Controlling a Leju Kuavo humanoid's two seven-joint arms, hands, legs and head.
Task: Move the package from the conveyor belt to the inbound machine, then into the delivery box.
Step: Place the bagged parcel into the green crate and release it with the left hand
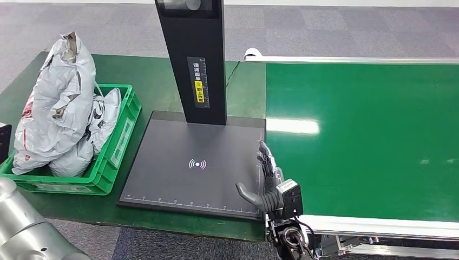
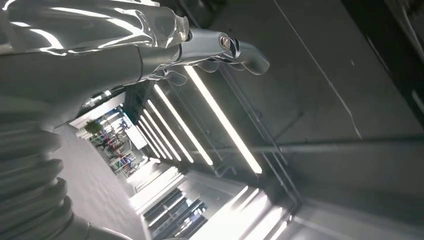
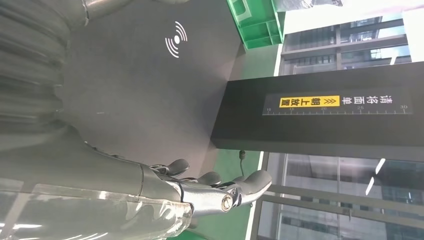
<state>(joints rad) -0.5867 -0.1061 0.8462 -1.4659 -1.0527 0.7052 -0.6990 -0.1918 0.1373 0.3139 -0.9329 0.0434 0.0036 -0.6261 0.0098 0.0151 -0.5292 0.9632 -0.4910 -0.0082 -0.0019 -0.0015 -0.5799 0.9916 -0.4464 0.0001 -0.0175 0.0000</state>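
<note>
**Right hand open at the scanner's edge; bags heaped in the crate**

The right hand [image 1: 266, 181] hovers over the right edge of the scanner plate [image 1: 178, 173], beside the green conveyor belt [image 1: 362, 141], fingers spread and holding nothing. The left hand [image 2: 215, 47] points up at ceiling lights, fingers loosely extended, nothing in it. Grey packages [image 1: 57, 108] are piled in the green crate [image 1: 116, 146] just left of the plate. The black post [image 1: 197, 59] rises from the plate's far edge.
</note>
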